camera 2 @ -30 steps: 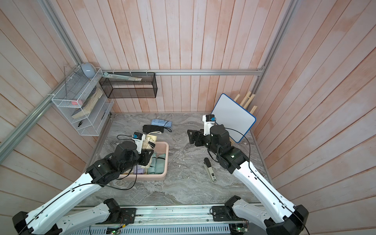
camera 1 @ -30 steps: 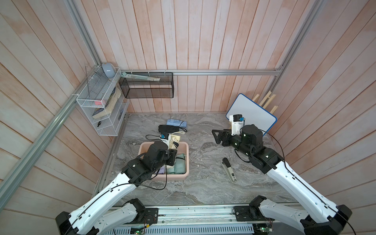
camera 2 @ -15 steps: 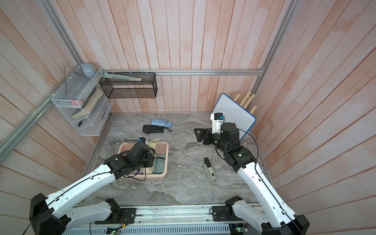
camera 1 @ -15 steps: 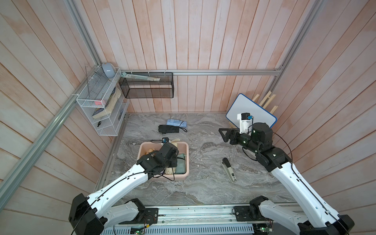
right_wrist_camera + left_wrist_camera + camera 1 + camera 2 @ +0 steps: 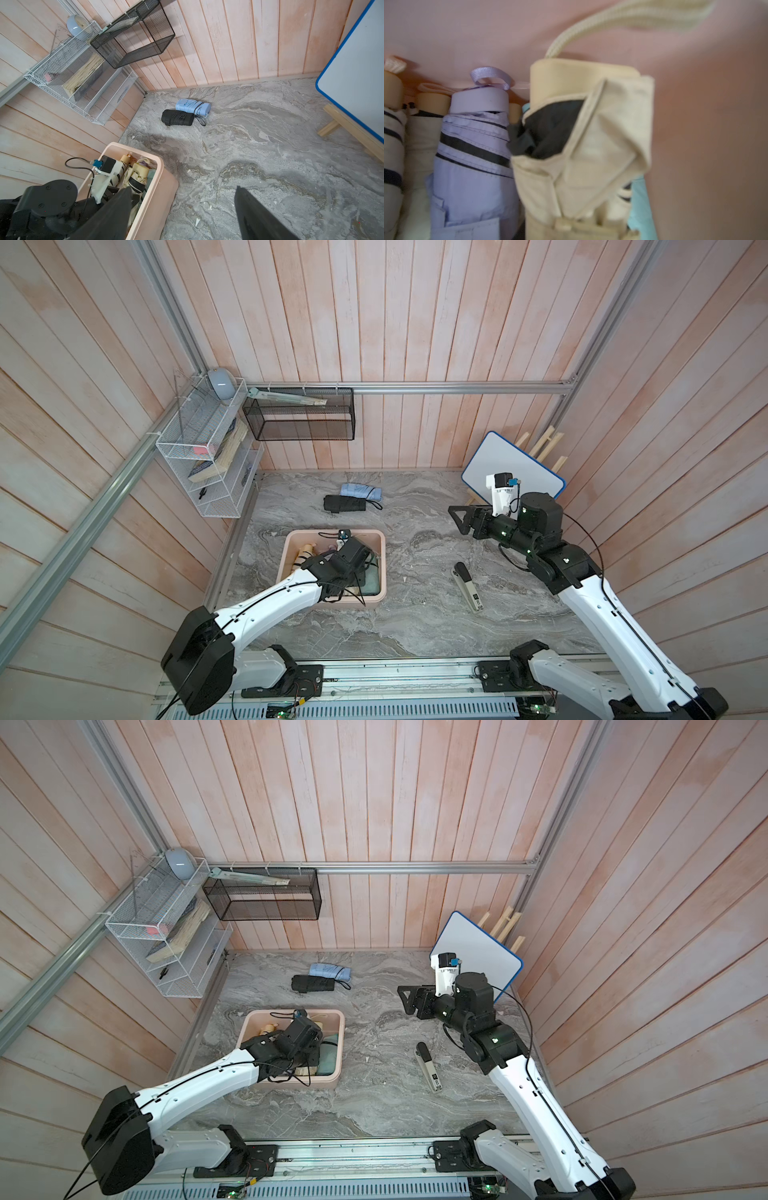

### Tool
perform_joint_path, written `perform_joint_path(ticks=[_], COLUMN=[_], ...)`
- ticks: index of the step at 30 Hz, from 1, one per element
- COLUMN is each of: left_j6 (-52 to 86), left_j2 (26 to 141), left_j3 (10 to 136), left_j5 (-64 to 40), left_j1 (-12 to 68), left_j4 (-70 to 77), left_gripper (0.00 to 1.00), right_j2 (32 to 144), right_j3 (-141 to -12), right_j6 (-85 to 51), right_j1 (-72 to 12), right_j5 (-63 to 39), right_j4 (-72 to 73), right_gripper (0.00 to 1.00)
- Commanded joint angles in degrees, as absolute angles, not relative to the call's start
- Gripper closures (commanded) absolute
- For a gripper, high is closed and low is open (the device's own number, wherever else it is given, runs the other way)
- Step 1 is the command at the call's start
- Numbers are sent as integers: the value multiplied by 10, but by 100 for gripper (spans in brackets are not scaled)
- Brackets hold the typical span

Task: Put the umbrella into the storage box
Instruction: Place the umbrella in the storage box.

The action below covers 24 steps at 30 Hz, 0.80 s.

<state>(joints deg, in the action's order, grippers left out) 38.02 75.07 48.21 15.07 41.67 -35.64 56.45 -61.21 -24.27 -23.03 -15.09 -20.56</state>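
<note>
The pale pink storage box (image 5: 382, 560) stands left of centre on the marble table, shown in both top views, its rim (image 5: 342, 1036) rounded. My left gripper (image 5: 353, 568) reaches down inside it, shut on a cream folded umbrella (image 5: 591, 155) whose handle lies near the box's pink wall (image 5: 695, 124). A lavender umbrella (image 5: 473, 145) and striped ones lie beside it. On the table behind the box lie a black umbrella (image 5: 344, 503) and a light blue umbrella (image 5: 360, 492). My right gripper (image 5: 456, 520) hovers open and empty, right of the box.
A black and grey stapler-like tool (image 5: 467, 587) lies on the table right of the box. A blue-edged whiteboard (image 5: 515, 472) on a wooden easel stands at the back right. A black mesh basket (image 5: 303, 418) and a white wire rack (image 5: 203, 456) hang on the walls.
My left gripper has come down into the storage box with the cream umbrella. The right arm has barely moved, still open.
</note>
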Motion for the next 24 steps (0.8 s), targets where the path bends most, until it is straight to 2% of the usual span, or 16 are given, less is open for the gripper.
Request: perform_joint_path(ticks=[1,5,10,16,24], left_j6=[386,389,390,383,367], left_j2=[761,768,757,723,592], left_j3=[478,471,469,494,530], left_j5=[162,173,186,181,206], left_j1=[409,404,400,399,393], left_j4=[-308,-308,-319,-343,-357], left_gripper=[61,37,22,18,17], right_j2=[559,558,564,575,631], right_j3=[-622,-622,-622,-619,-618], right_j6=[-232,-232,-232,-239,-295], right_j1=[-225,-224,-224,-223,-225], right_j5=[-162,-168,-171,-175,-187], right_j4=[-215,-212,-205,-191,-121], right_gripper=[17,17,17,17,19])
